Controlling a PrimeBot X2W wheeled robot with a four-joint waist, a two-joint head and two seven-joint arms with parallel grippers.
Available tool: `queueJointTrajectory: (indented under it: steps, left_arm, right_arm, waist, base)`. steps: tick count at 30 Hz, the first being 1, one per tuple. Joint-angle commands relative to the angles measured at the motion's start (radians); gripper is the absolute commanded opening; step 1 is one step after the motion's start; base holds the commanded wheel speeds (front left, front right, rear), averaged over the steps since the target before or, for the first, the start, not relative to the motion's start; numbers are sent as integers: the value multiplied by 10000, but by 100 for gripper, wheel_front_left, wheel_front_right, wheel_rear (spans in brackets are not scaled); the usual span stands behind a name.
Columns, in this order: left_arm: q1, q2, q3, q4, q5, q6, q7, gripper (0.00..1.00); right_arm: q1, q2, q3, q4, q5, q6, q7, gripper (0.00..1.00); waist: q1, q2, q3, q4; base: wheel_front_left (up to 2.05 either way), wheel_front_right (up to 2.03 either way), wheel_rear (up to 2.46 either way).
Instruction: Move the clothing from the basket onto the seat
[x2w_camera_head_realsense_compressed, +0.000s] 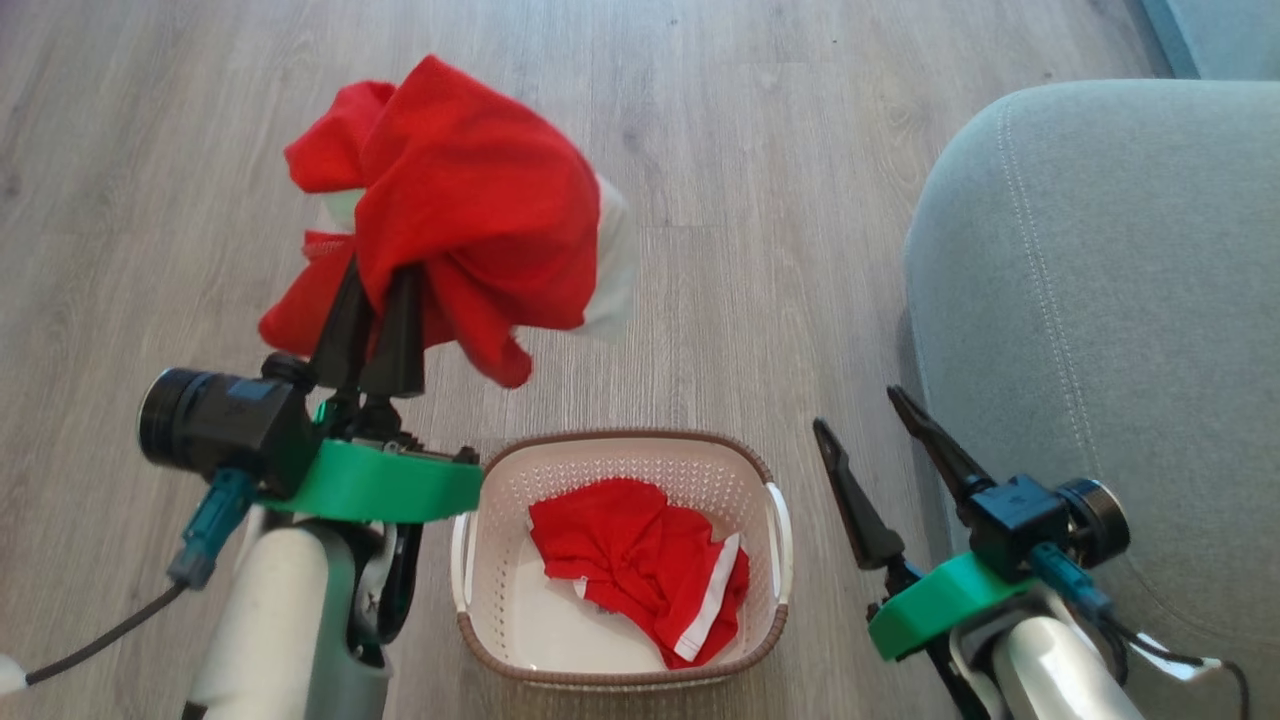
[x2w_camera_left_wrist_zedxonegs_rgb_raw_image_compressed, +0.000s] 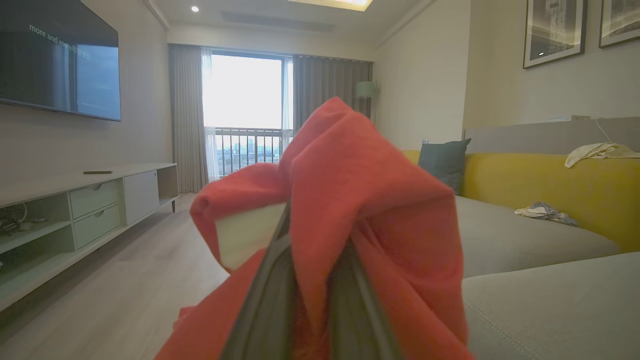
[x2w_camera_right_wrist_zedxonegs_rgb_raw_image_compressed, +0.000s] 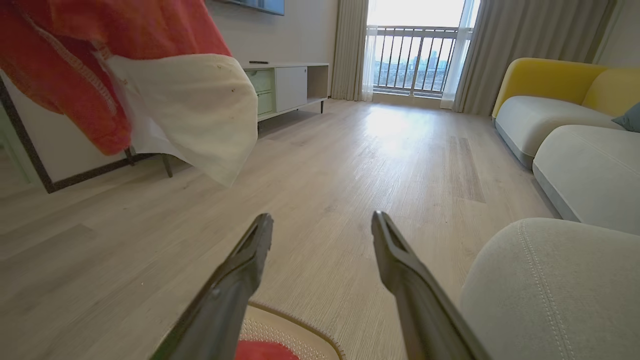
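Clothing (x2w_camera_head_realsense_compressed: 470, 200) clamped in left hand (x2w_camera_head_realsense_compressed: 382, 278)

We log: our right gripper (x2w_camera_right_wrist_zedxonegs_rgb_raw_image_compressed: 322, 219), long dark fingers spread, nothing between; bright red fabric garment with white panel (x2w_camera_right_wrist_zedxonegs_rgb_raw_image_compressed: 100, 75) hanging upper left; cream perforated basket (x2w_camera_right_wrist_zedxonegs_rgb_raw_image_compressed: 295, 325), rim below fingers, red cloth (x2w_camera_right_wrist_zedxonegs_rgb_raw_image_compressed: 265, 351) inside; grey-green upholstered seat (x2w_camera_right_wrist_zedxonegs_rgb_raw_image_compressed: 550, 290), right.

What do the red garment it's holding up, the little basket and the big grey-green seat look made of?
The held-up red garment: soft matte fabric, knit or woven; it drapes in loose folds. The basket: cream plastic, probably moulded, faintly glossy, with rows of holes; its brown rim looks woven. The seat: matte grey-green upholstery cloth, fine-textured, with pale stitched seams.
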Motion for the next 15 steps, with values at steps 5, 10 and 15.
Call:
queueJointTrajectory:
  steps: [5, 10, 15]
  left_arm:
    - [-736, 51, -99, -738, -167, -26, -95, 0]
    - [-795, 50, -575, -616, -139, -240, -95, 0]
    - [-859, 50, -1049, -427, -209, -444, -95, 0]
  right_arm:
    - [-176, -440, 1045, -1194, 290, -2, -65, 100]
    - [-225, -674, 1561, -1649, 334, -2, -65, 100]
    - [-374, -869, 2071, -2084, 426, -2, -65, 100]
  waist:
    - [1, 0, -17, 66]
    - [1, 0, -33, 102]
    - [1, 0, 23, 140]
  base:
    - [0, 0, 0]
    - [0, 0, 0]
    - [0, 0, 0]
